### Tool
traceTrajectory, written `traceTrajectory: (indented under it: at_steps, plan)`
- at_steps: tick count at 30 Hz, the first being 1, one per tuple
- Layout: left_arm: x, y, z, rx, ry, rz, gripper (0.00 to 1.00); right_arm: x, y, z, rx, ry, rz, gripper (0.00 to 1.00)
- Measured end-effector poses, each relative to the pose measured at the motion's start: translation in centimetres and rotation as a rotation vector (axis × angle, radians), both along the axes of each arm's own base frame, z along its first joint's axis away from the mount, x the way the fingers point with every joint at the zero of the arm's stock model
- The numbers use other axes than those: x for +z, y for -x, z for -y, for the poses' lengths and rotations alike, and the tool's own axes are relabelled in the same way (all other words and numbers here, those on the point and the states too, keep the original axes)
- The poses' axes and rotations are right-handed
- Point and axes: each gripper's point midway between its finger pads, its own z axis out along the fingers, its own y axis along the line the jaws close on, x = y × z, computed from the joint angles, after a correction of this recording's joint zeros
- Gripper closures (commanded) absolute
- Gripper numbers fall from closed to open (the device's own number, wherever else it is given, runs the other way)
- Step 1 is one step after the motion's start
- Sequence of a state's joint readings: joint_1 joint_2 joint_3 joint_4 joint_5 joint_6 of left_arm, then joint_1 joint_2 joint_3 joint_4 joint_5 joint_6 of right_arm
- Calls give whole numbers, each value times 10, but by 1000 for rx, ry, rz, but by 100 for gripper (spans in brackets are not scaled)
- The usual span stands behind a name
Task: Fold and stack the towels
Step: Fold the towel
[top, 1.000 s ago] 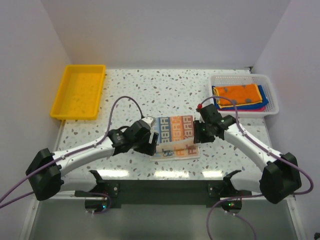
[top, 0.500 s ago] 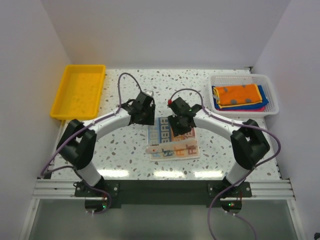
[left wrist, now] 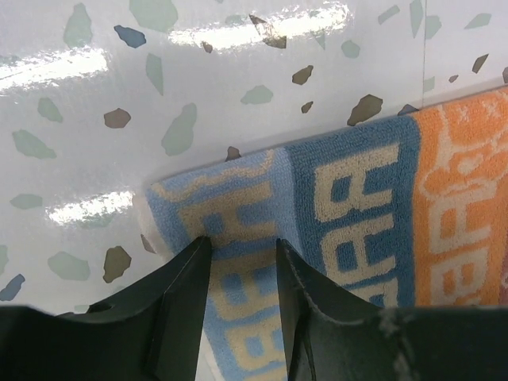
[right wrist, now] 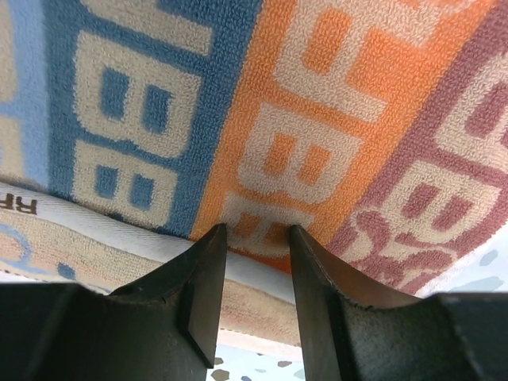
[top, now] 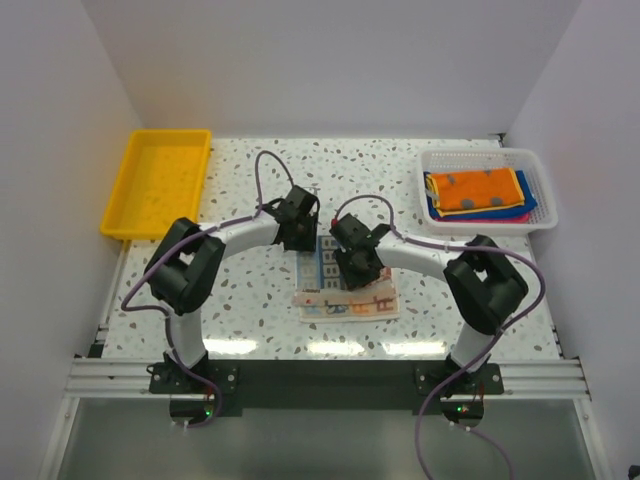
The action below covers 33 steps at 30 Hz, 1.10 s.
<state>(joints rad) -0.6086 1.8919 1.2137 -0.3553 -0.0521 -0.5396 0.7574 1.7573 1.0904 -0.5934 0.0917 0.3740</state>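
Towels split over two places on the speckled table [top: 400,180]: one out at the middle, three away at the far right. Next in size, both arms, bent inward from the near edge and meeting over the middle cloth. At the far left, yellow tray [top: 160,185], well apart from everything else. At the far right, white mesh basket [top: 480,153], holding the orange towel [top: 475,190] with yellow edge on top, the royal blue towel [top: 528,203] peeping out beneath on the right, and a sliver of the pink towel [top: 505,218] at the near edge. At the middle, printed towel [top: 345,303] [left wrist: 357,222] [right wrist: 278,119], orange and blue with pale lettering, folded over on itself: upper layer lying short of the lower one, so a pale strip of the lower layer shows along the near side. Over its far left corner, left gripper [top: 303,240] [left wrist: 238,246], fingers [left wrist: 186,302] parted by a narrow gap with blue pile lying flat between them; tips at or just above the cloth, cannot tell which. Over the right part of the upper layer, right gripper [top: 358,268] [right wrist: 255,234], fingers [right wrist: 202,294] likewise slightly apart, straddling the orange stripe at the upper layer's near edge, nothing clamped between.
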Motion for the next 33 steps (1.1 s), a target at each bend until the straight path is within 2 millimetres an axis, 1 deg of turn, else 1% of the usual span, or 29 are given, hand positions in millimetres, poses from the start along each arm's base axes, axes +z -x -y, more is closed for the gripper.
traceTrajectory:
  at_steps: [1,7,14,17,22,25,27,29,33]
  plan:
    - [0,0,0,1,1,0,57,-2,4,2,1,3,-5,59]
    - [0,-1,2,22,16,-3,58,-1,20,2,10,-17,-1,60]
    - [-1,-2,3,46,30,-4,59,12,47,-2,55,-53,0,60]
    - [-1,-4,4,49,34,-1,59,12,62,-4,78,-72,-22,60]
    - [-1,-5,4,61,43,-4,59,-1,89,7,89,-67,-86,60]
    - [0,-5,4,64,45,-4,58,3,100,13,84,-90,-94,60]
    - [0,-5,4,64,46,-3,55,10,103,17,80,-97,-88,60]
    - [1,-5,4,64,46,-2,53,20,100,21,70,-96,-57,60]
    - [8,-1,-3,70,28,1,42,41,81,28,27,-86,33,61]
